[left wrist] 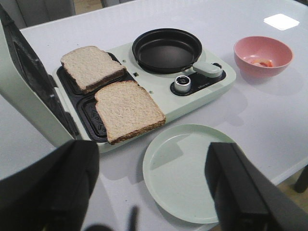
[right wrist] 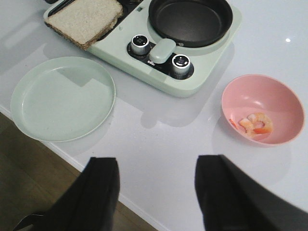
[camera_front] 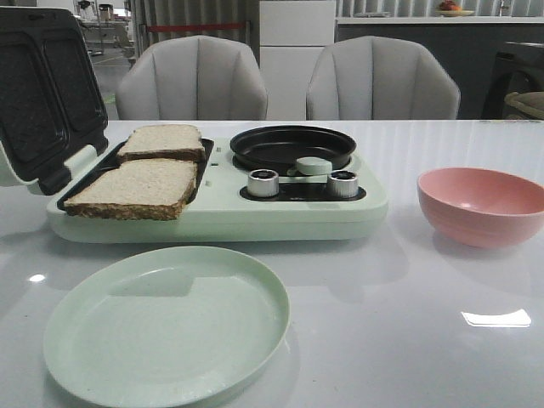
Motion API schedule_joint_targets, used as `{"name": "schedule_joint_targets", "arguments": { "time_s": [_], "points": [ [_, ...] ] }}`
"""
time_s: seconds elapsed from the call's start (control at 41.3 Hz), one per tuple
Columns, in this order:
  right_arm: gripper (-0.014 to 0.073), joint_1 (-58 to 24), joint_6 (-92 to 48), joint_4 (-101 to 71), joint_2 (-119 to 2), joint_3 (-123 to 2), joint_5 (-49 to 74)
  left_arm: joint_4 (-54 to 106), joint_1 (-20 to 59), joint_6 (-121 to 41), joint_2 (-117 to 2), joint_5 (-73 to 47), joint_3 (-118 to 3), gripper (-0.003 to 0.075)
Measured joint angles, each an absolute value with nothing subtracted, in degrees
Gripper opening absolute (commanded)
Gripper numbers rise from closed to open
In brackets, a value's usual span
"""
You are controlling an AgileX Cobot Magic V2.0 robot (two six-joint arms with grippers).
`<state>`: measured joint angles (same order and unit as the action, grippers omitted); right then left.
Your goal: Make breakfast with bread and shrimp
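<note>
Hovering with both pincers spread empty, eyeing soft, floppy bread beside the pan, judging crust edges best for gripping.

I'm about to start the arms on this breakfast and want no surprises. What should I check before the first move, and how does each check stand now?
1. Bread on the open grill: ok, two slices.
2. Shrimp in the pink bowl: ok.
3. Pan empty: ok.
4. Plate empty, in front of the grill: ok.
5. Left gripper and right gripper open, holding nothing: ok.
6. Grill switched on: cannot tell.
</note>
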<state>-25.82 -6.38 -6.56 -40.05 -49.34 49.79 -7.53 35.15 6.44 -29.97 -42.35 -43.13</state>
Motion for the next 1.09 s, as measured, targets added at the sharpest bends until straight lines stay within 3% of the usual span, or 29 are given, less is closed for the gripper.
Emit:
{"name": "schedule_joint_targets", "arguments": {
  "time_s": [0.266,0.557,0.895,0.968,1.089],
  "points": [
    [0.0473,-25.82,-6.38,-6.52,-39.95,-49.34,49.79,-24.68,35.15,17.77,-35.48,-47.06,-46.29,0.0521],
    [0.0473,-25.82,-6.38,-6.52,-40.01,-49.34,49.79,-27.74,33.4,19.48,-50.03,-53.89,-57.81,0.0521],
    [0.0473,-25.82,-6.36,-6.52,-40.01,-49.34,49.79,-11.39,16.15,4.07,-62.7,-51.25,-67.52,0.0518],
    [0.0473,-25.82,-6.36,-6.52,-40.01,-49.34,49.79,-6.76,10.74,0.34,-63.91,-50.14,-68.22,0.0484],
    [0.0473,-25.82,-6.36,-6.52,-40.01,-49.34,49.79,-0.4,2.49,-4.92,-64.58,-48.91,-68.33,0.0312]
  ]
}}
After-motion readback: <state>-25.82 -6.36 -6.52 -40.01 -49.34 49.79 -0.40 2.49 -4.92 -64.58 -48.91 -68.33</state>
